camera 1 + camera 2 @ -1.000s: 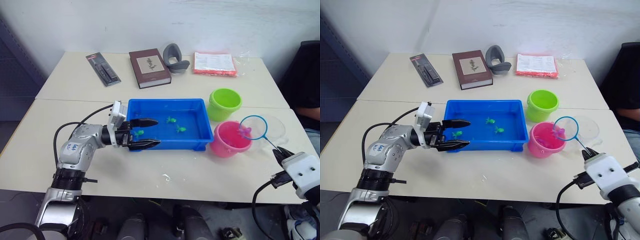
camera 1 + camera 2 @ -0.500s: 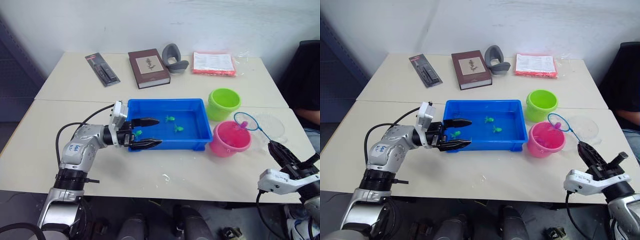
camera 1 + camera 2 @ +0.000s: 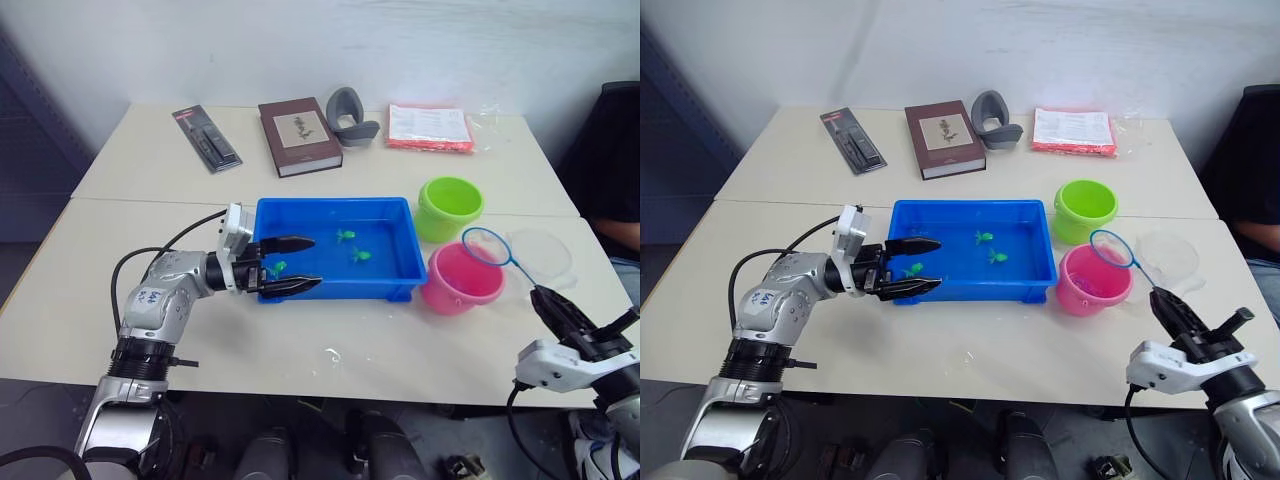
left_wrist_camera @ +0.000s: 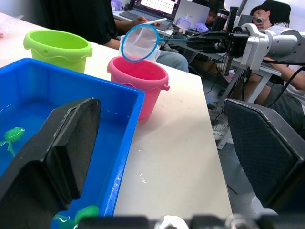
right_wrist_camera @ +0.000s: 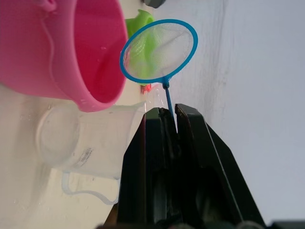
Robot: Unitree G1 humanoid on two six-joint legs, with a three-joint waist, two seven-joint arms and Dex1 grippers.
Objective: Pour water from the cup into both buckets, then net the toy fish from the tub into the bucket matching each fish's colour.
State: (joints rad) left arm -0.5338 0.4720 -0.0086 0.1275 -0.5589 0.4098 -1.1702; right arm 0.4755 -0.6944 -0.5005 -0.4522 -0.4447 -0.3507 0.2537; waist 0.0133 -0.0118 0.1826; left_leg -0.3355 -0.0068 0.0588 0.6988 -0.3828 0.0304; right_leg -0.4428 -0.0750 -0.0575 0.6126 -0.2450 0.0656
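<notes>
The blue tub holds water and three green toy fish. My left gripper is open at the tub's near left corner, one finger over the water, the other outside the wall. My right gripper is shut on the net's thin handle. The net, a blue ring, hangs tilted above the right rim of the pink bucket, with nothing visible in its mesh. The lime green bucket stands behind the pink one. The clear cup stands just right of the net.
At the back of the table lie a black case, a brown book, a grey curved object and a red packet. Water drops mark the near table. A person sits at the right edge.
My right gripper has rolled over, swinging the net over the pink bucket. The pink fish seen in the net earlier no longer shows. The left arm has not moved.
</notes>
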